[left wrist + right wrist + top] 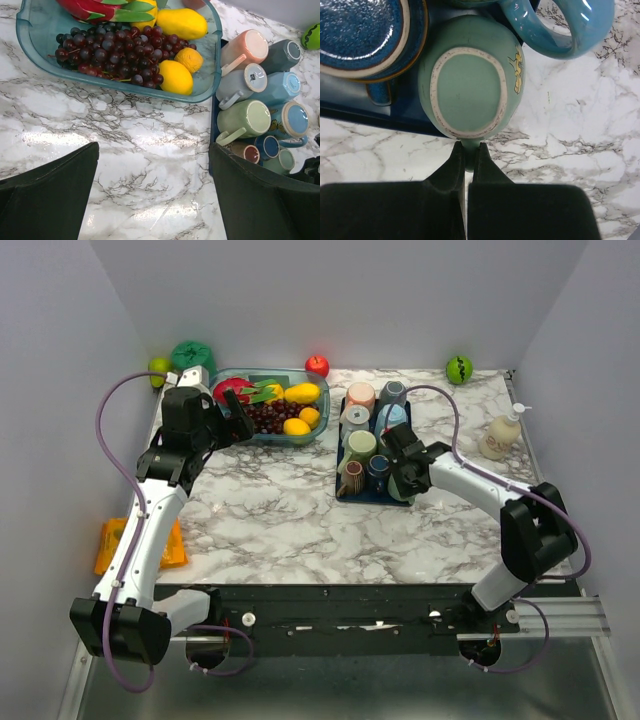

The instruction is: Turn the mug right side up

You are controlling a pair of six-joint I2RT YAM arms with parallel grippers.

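Marble tabletop (280, 530) spans the top view; right of centre, right gripper (469, 152) clamps the upside-down green mug (470, 85) by its handle; left gripper (243, 425) gapes, upper left.

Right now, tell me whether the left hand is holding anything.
No, the left hand is open, its fingers spread over the marble table with nothing between them.

Teal mug (470, 90) inverted, base up, at blue tray (350, 112) edge.

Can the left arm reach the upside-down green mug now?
Probably not: the right pincer is shut on the green mug by its handle, its arm crowding the tray corner; the left pincer hangs open.
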